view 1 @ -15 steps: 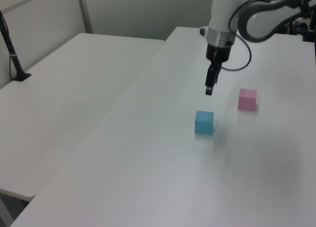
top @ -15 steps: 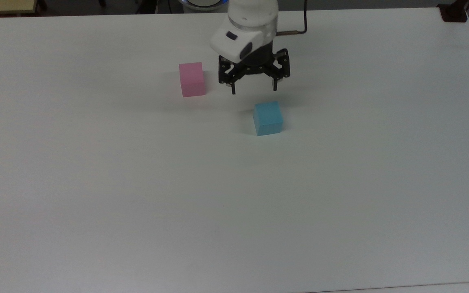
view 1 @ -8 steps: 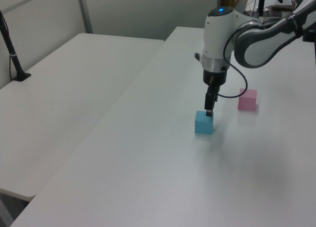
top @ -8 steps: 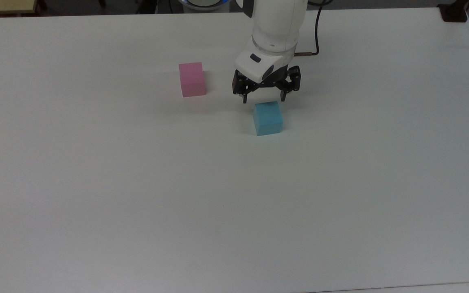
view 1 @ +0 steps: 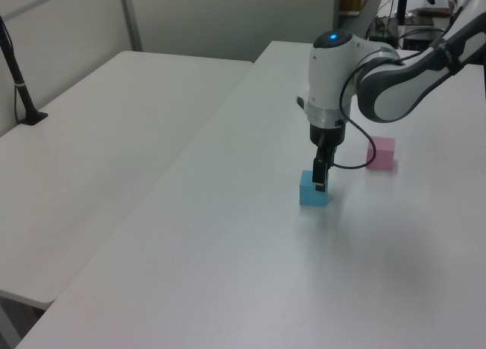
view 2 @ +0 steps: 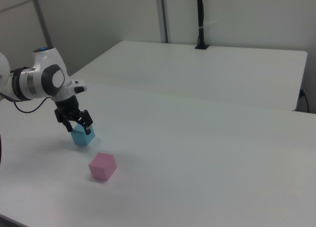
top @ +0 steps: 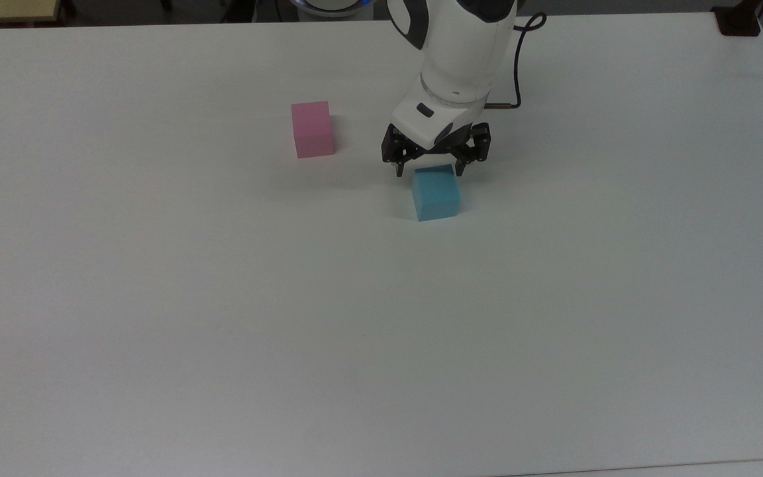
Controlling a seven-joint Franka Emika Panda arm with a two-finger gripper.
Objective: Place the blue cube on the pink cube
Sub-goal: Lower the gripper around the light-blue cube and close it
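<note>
My gripper (top: 430, 171) straddles the light blue cube (top: 436, 195), jaws wide; the pink cube (top: 312, 129) sits apart.

Two cubes are set on the bench (top: 222, 298), well apart from each other. In the top view, the pink cube (top: 312, 129) is placed to the upper left of the blue cube (top: 436, 193). In the left view, the pink cube (view 1: 381, 153) is found to the right of and beyond the blue cube (view 1: 313, 190); in the right view, the pink cube (view 2: 102, 167) is set nearer the camera and to the right of the blue cube (view 2: 82, 136). The claw (top: 430, 170) is positioned directly over the blue cube, its fingers spread and lowered on either side of the cube's upper edge. A second bench (view 1: 99, 136) is placed alongside, at the left view's left.
</note>
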